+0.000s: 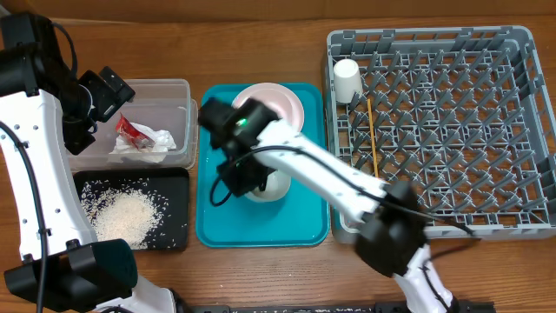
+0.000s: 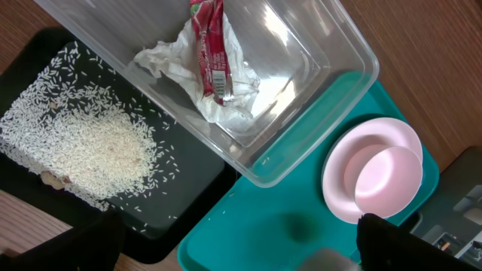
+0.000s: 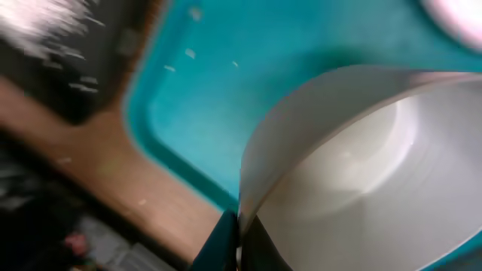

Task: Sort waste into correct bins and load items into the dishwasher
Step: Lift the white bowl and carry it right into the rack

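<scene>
- Right claw (image 3: pixel 235 235) is closed tight on the rim of a white bowl (image 3: pixel 361 173), with the rim pinched between its fingers.
- That bowl hangs over the near half of the teal tray (image 1: pixel 217 222). The wrist view is blurred, but the bowl is lifted.
- Left claw (image 2: pixel 237 239) is spread fully wide with nothing in it. It hangs above the tub.
- Pink plate (image 2: pixel 339 162) is at the far end of the teal tray, and a second bowl (image 2: pixel 388 181) sits on it, off centre.
- Clear tub (image 1: pixel 178 91) is left of the teal tray. It holds a crumpled napkin (image 2: pixel 173 64) with a red wrapper (image 2: pixel 209 49) lying on top.
- Black tray (image 1: pixel 174 239) is just in front of the tub, with rice (image 2: pixel 83 147) piled in it and stray grains scattered around the pile.
- Grey rack (image 1: pixel 521 52) is on the tabletop (image 1: pixel 261 43), right of the teal tray.
- Cup (image 1: pixel 347 78) stands in the rack's far left corner.
- Chopsticks (image 1: pixel 372 130) lie along the rack's left side, near the cup.
</scene>
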